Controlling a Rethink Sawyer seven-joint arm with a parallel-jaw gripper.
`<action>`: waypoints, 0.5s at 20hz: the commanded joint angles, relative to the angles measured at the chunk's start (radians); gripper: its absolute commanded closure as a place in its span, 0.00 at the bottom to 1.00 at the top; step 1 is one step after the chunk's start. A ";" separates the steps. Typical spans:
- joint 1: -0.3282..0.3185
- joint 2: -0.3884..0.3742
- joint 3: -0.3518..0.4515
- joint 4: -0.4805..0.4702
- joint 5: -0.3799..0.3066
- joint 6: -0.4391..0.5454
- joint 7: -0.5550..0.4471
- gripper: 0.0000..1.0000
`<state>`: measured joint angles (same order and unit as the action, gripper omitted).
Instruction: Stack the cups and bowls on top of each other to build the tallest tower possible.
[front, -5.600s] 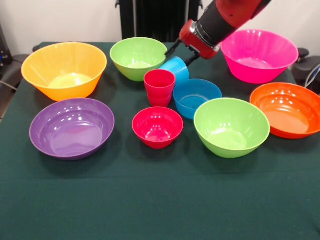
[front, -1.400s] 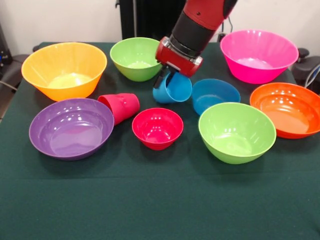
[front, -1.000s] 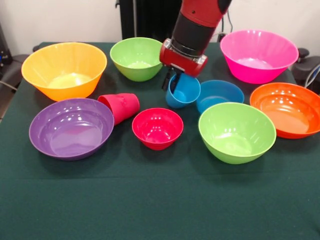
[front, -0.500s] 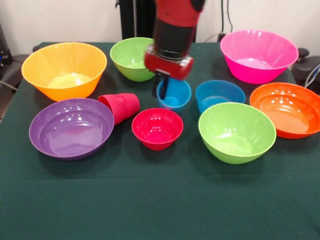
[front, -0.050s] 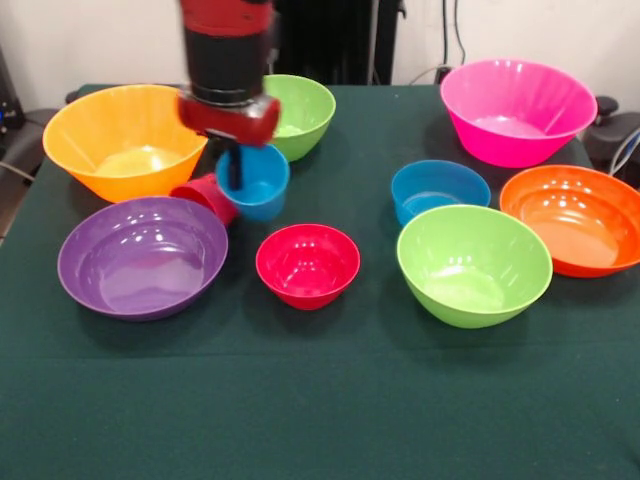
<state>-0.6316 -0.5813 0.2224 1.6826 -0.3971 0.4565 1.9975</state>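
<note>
Above the counter's (front, -0.050s: 320, 400) left part, between the yellow-orange bowl (front, -0.050s: 128, 140) and the far lime green bowl (front, -0.050s: 298, 115), we saw the tool (front, -0.050s: 233, 170) clamped on the sky-blue cup (front, -0.050s: 253, 183). One dark finger (front, -0.050s: 234, 168) reached down inside the cup's mouth against the wall; the other was hidden behind it. We held the cup lifted and tipped, with its opening turned toward the camera.

Just beside it, on the left, we found the red cup (front, -0.050s: 203, 193) lying on its side, partly covered by the blue cup and resting next to the purple bowl's (front, -0.050s: 142, 256) rim. We could not tell whether the two cups touched.

Near the middle sat the small red bowl (front, -0.050s: 307, 265), upright and on its own. To its right we noted the small blue bowl (front, -0.050s: 440, 191), also upright, with the nearer lime green bowl (front, -0.050s: 474, 265) overlapping its front edge in this view. At the far right stood the orange bowl (front, -0.050s: 573, 218), and behind it the pink bowl (front, -0.050s: 518, 110). Every bowl sat open side up, and none was nested in another. We saw no pile anywhere on the green cloth.
</note>
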 joint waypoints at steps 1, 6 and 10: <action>-0.064 -0.041 0.269 0.021 -0.031 0.199 -0.374 1.00; -0.098 -0.060 0.324 0.037 0.029 0.246 -0.354 1.00; -0.124 -0.083 0.379 0.043 0.083 0.252 -0.312 1.00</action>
<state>-0.7625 -0.6353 0.4061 1.6851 -0.3641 0.6133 1.8634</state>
